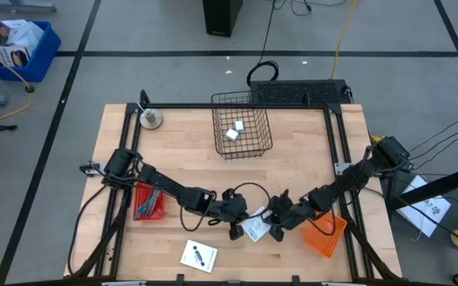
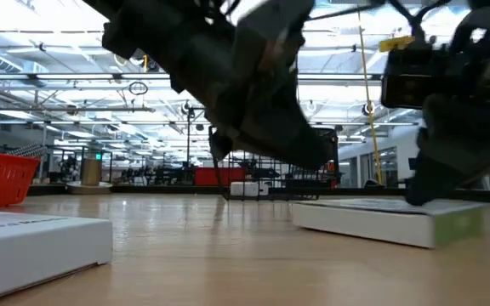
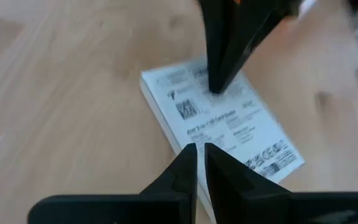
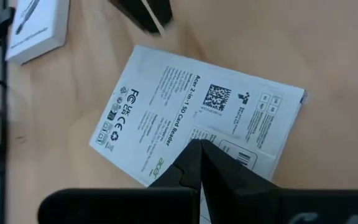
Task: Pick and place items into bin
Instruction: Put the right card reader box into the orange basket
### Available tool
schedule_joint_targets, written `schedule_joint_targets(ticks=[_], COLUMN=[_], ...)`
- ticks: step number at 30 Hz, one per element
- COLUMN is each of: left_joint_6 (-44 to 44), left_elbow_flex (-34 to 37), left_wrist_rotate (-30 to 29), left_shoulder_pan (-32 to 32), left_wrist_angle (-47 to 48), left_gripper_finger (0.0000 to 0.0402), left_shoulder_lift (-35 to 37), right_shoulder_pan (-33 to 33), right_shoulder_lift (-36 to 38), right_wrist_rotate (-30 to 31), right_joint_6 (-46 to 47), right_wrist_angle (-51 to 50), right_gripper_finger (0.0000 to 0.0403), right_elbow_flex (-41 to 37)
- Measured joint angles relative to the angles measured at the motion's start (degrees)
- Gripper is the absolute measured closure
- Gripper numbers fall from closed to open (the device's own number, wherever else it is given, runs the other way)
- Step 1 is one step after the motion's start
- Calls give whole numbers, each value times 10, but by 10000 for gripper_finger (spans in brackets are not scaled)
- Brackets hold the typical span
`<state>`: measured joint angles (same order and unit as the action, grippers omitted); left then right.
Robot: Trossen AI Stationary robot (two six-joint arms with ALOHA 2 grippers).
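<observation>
A white printed card box (image 4: 191,112) lies flat on the wooden table, near the front middle. My right gripper (image 4: 199,149) is shut, its tips on the box's printed face. My left gripper (image 3: 199,154) hangs just left of the box (image 1: 254,229), its fingers closed to a thin slit with nothing between them. In the low view it stays above the tabletop. A second white card (image 1: 199,256) lies flat nearer the front edge. The wire bin (image 1: 241,151) stands at the far middle with small white blocks (image 1: 234,132) inside. My right gripper presses its shut fingertips (image 3: 219,81) down on the box's printed top face (image 4: 219,140). The fingers slant down from the table's right side. The box lies flat on the table (image 2: 390,219) under them.
A red basket (image 1: 148,201) sits at the left, under my left arm. An orange container (image 1: 324,234) sits at the right, under my right arm. A round metal piece (image 1: 150,119) stands at the far left corner. Bare wood lies between the box and the bin.
</observation>
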<state>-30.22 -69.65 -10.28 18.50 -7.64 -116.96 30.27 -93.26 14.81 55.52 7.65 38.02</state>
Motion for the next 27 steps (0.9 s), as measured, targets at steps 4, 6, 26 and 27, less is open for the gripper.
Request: schedule_joint_targets(ticks=[4, 6, 26, 27], left_joint_6=[1, 2, -31, -31], left_elbow_flex=[0, 1, -1, -1], left_wrist_rotate=[-5, -17, -38, -37], left_shoulder_pan=[-11, -15, -25, -25], left_wrist_angle=[9, 17, 58, 58], left_gripper_finger=[366, 366, 366, 366], left_shoulder_lift=[-13, -14, -37, -37], right_shoulder_pan=[-29, -34, 52, 56], right_shoulder_lift=[-1, 0, 27, 32], right_wrist_rotate=[1, 1, 42, 43], right_joint_6=[-75, -88, 46, 41], right_wrist_angle=[25, 45, 11, 16], right_gripper_finger=[403, 403, 403, 403], right_elbow_flex=[-2, -2, -3, -3])
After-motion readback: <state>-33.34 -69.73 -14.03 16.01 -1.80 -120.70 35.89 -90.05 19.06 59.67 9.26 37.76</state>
